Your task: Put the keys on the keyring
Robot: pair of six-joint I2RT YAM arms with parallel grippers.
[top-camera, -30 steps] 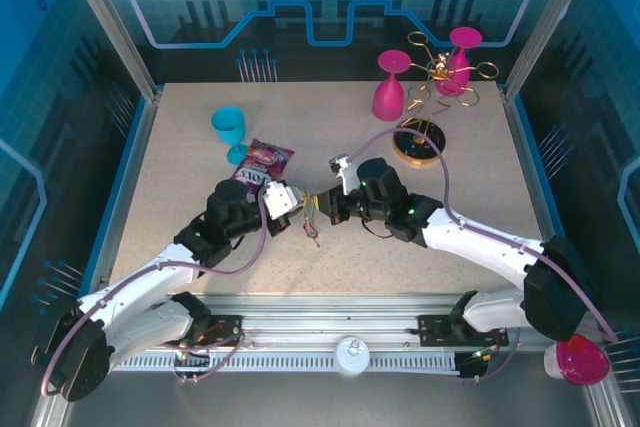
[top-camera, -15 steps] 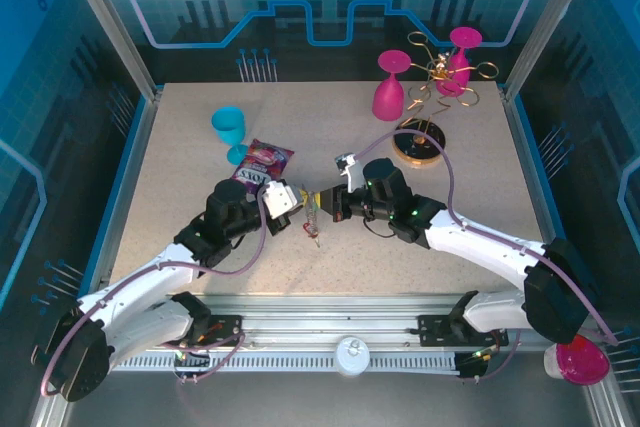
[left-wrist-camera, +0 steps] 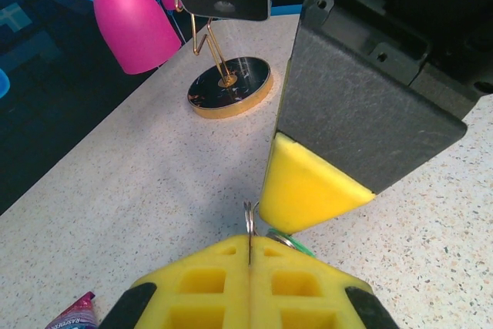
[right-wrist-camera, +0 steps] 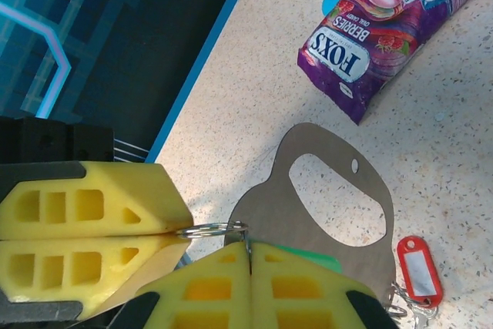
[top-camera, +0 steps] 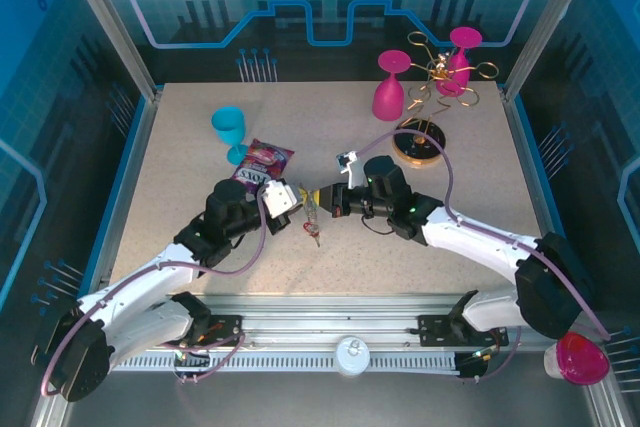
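Peeking past right fingers [right-wrist-camera: 202, 290], green key tag [right-wrist-camera: 310, 256]

Top cam sits above and behind the arms. I get the whole table [top-camera: 300, 117], with the arm bases along the bottom edge. Left wrist cam is low and very close, probably near-horizontal, facing the gold rack base [left-wrist-camera: 229, 87] at upper left. Right wrist cam looks steeply down, with the purple packet [right-wrist-camera: 381, 28] upper right and the left gripper [right-wrist-camera: 173, 233] lower left. The top view shares both landmarks.

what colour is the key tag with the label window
The key tag is red, clearest in the right wrist view.
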